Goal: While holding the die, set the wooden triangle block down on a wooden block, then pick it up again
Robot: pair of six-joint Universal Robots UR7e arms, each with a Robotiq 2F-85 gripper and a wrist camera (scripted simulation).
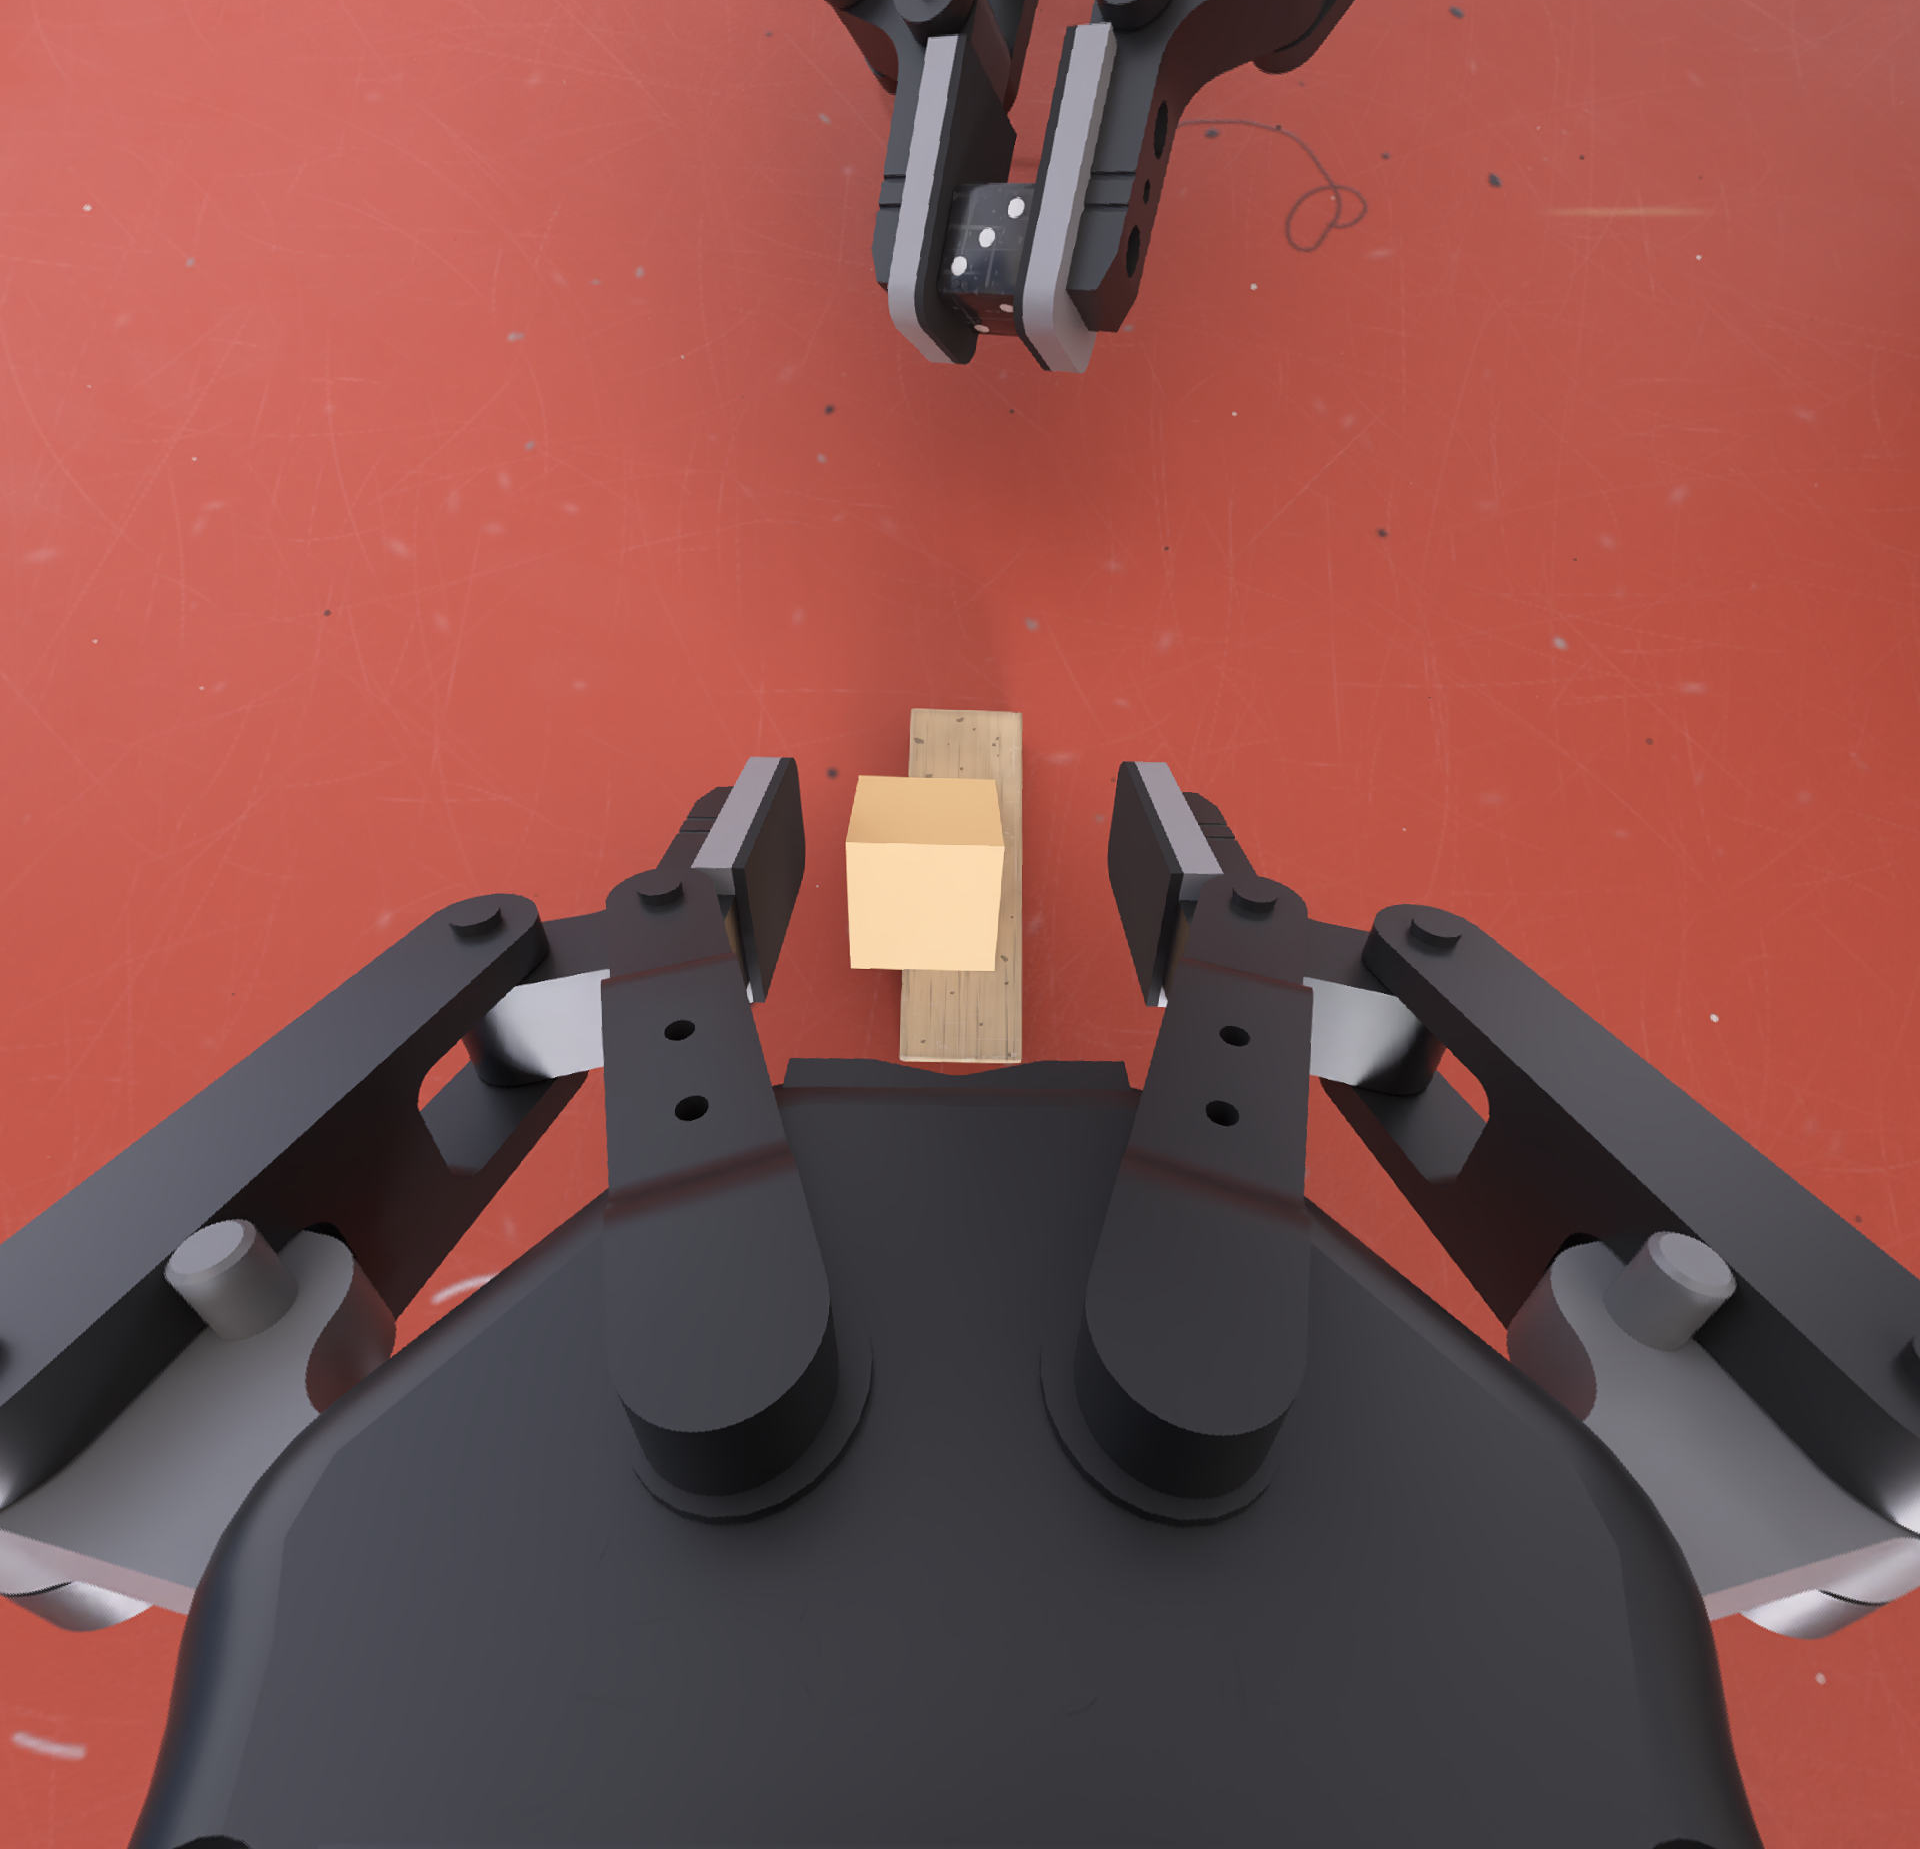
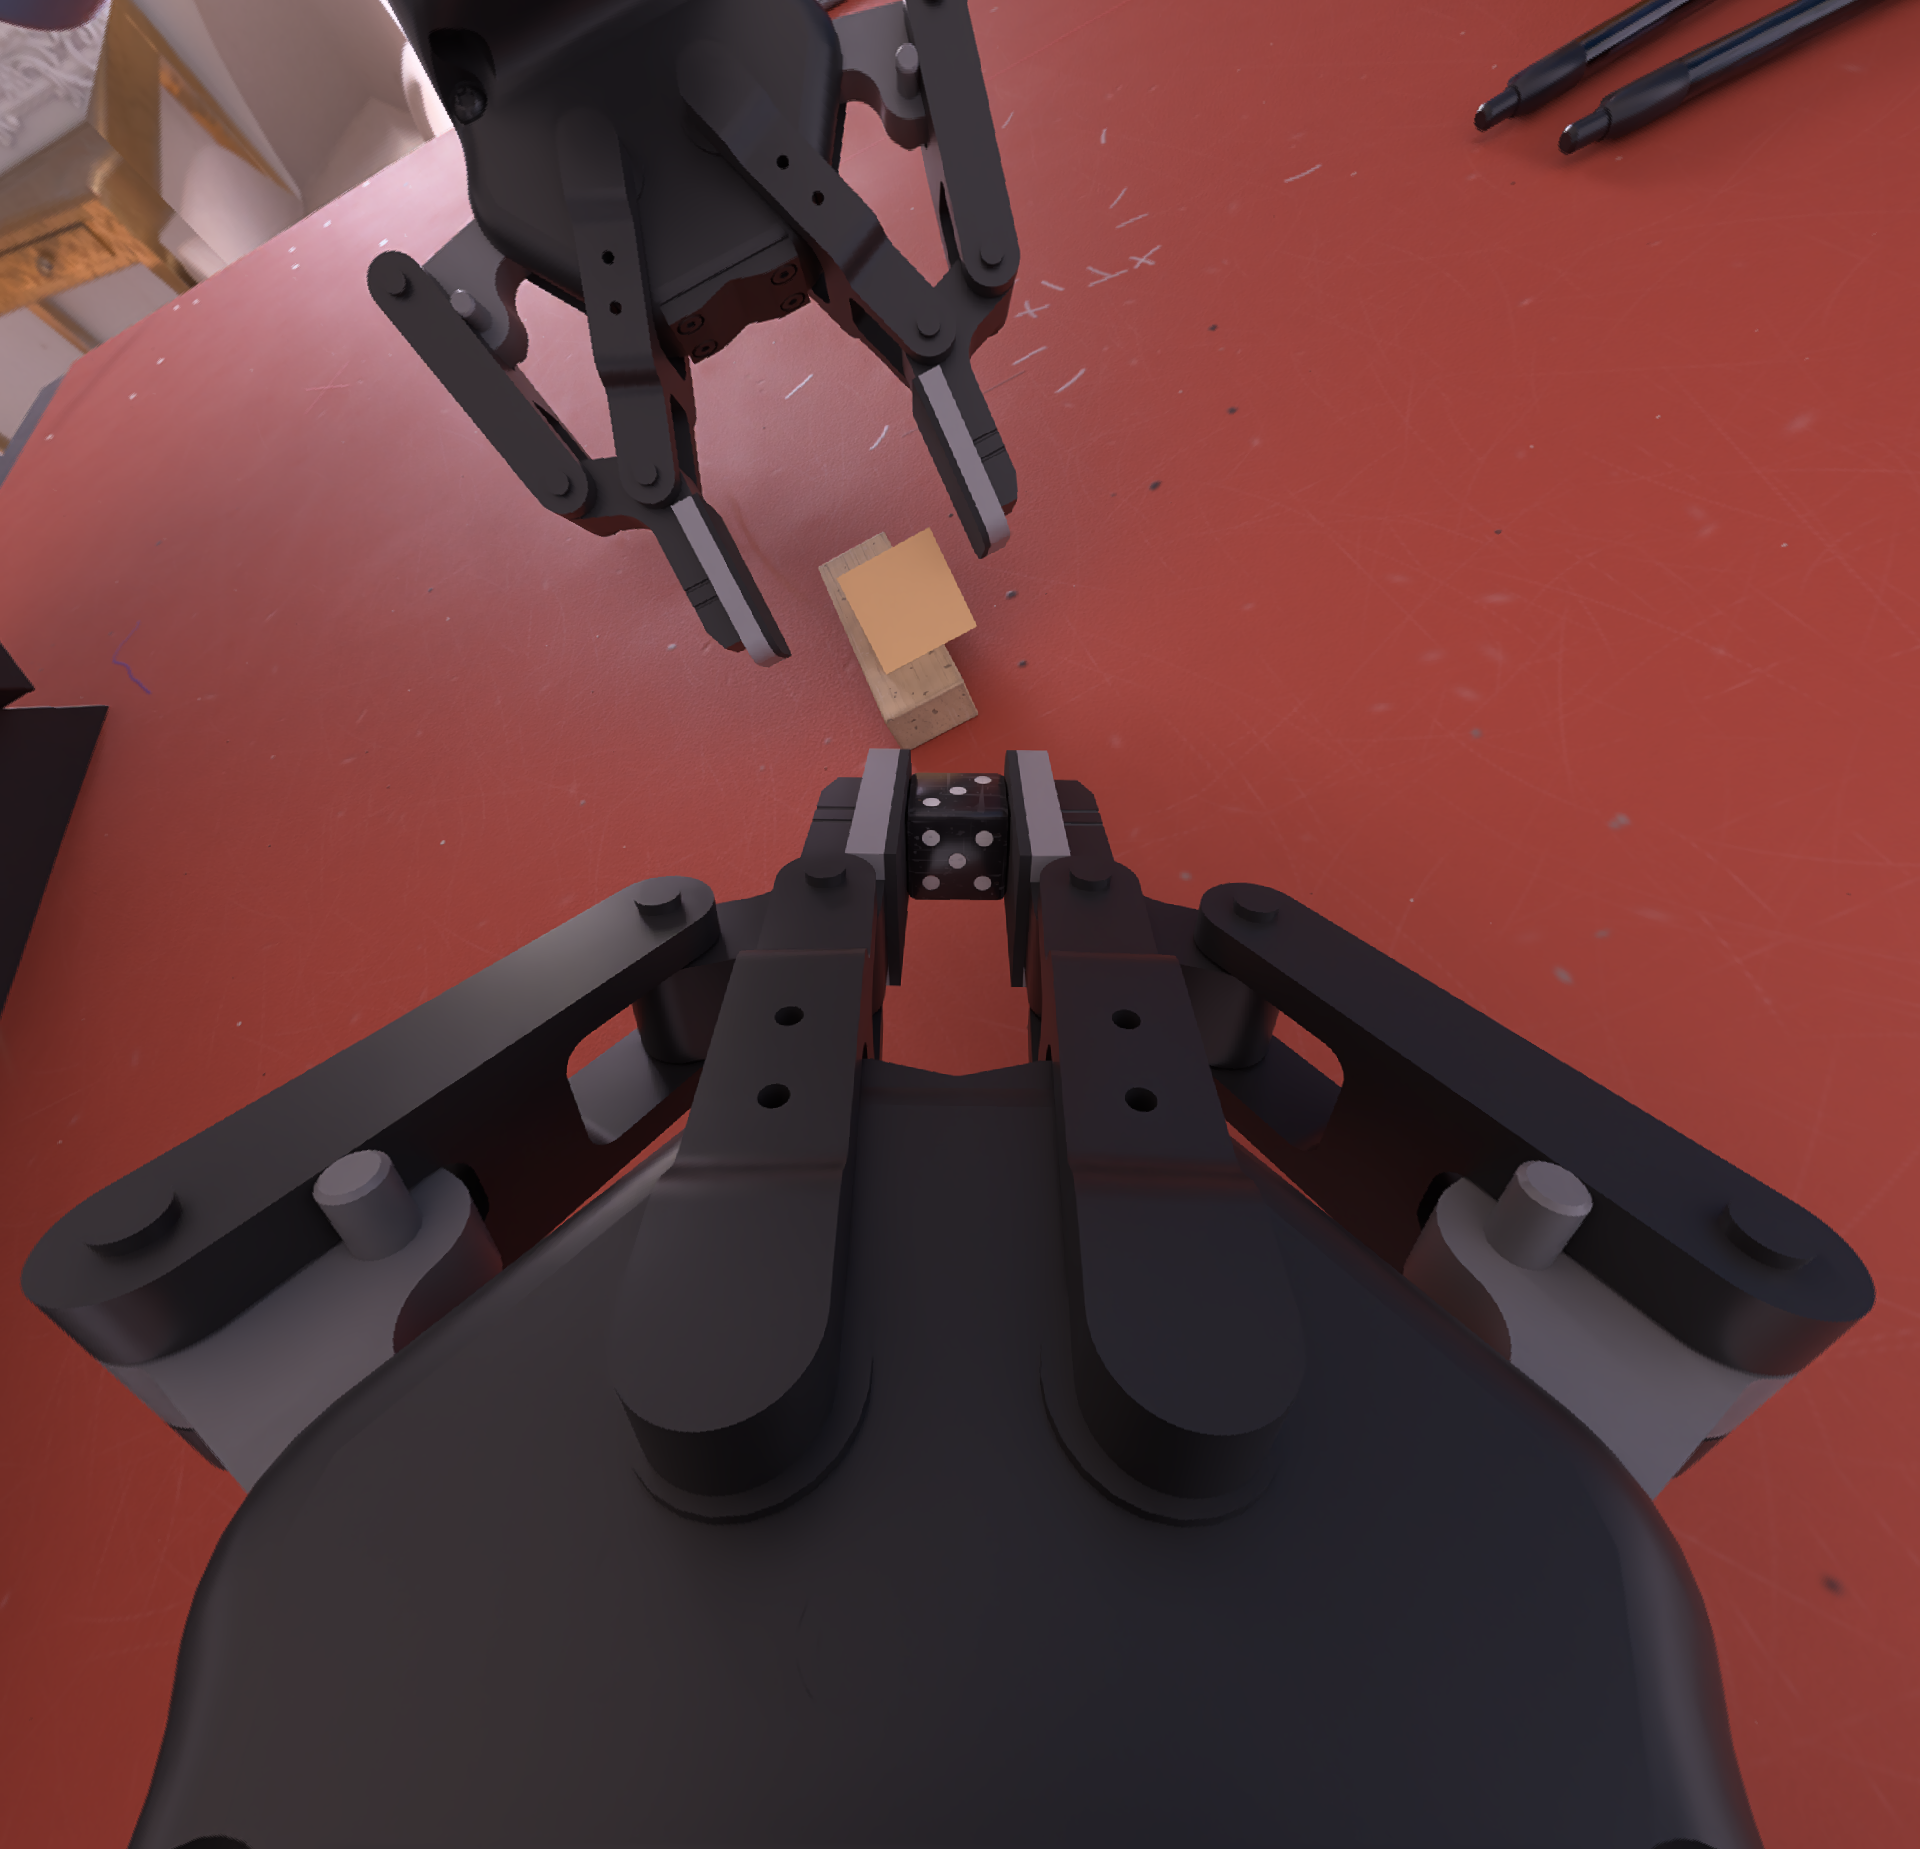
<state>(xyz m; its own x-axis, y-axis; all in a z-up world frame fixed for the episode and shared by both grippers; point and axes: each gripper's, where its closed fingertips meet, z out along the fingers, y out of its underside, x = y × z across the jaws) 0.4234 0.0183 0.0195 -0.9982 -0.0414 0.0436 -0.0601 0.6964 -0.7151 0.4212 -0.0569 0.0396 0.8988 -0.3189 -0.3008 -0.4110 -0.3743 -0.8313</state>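
The pale orange wooden triangle block (image 1: 923, 869) rests on a long light wooden block (image 1: 964, 1015) that lies on the red table. My left gripper (image 1: 956, 864) is open, its fingers on either side of the triangle block with gaps on both sides. In the right wrist view the left gripper (image 2: 883, 594) hangs open above the triangle block (image 2: 904, 599) and the wooden block (image 2: 925, 703). My right gripper (image 2: 956, 807) is shut on a black die (image 2: 956, 849) with white dots, close to the wooden block's end. It also shows in the left wrist view (image 1: 992, 345) with the die (image 1: 987, 241).
Two dark pens (image 2: 1683, 43) lie at the far right of the red table (image 2: 1455, 656). A table edge runs at the upper left, with gold and white furniture (image 2: 114, 137) beyond. A dark object (image 2: 42, 812) sits at the left edge.
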